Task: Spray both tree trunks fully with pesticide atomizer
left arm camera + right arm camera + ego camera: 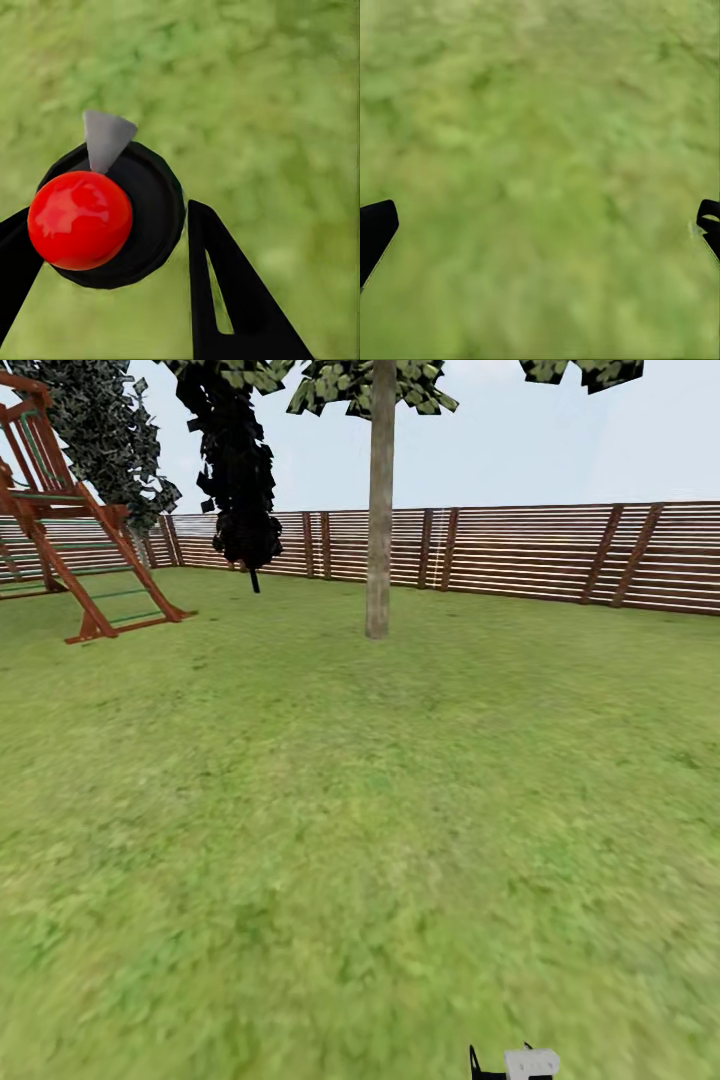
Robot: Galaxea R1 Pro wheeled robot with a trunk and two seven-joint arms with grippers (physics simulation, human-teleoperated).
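Sprayer: the pesticide sprayer [105, 217] is already off the grass. In the left wrist view I see it from its end: a black round body, a shiny red ball on it, and a little grey pointed tip.
Left gripper: the left gripper [112, 247] has a black finger on each side of the sprayer, pressed close. It looks like it is gripping the sprayer.
Right gripper: the right gripper [540, 225] has its fingers spread wide apart, with grass between them. It holds nothing.
Tree: one tree trunk [379, 510] stands straight ahead, far across the lawn [300, 810], near the wooden fence [540, 550].
What matters next: the trunk is well apart from the sprayer, so I think the robot must roll closer first. The left arm should do the spraying.
Other things: a red climbing frame [70, 530] and a black narrow tree [240, 470] stand to the left.
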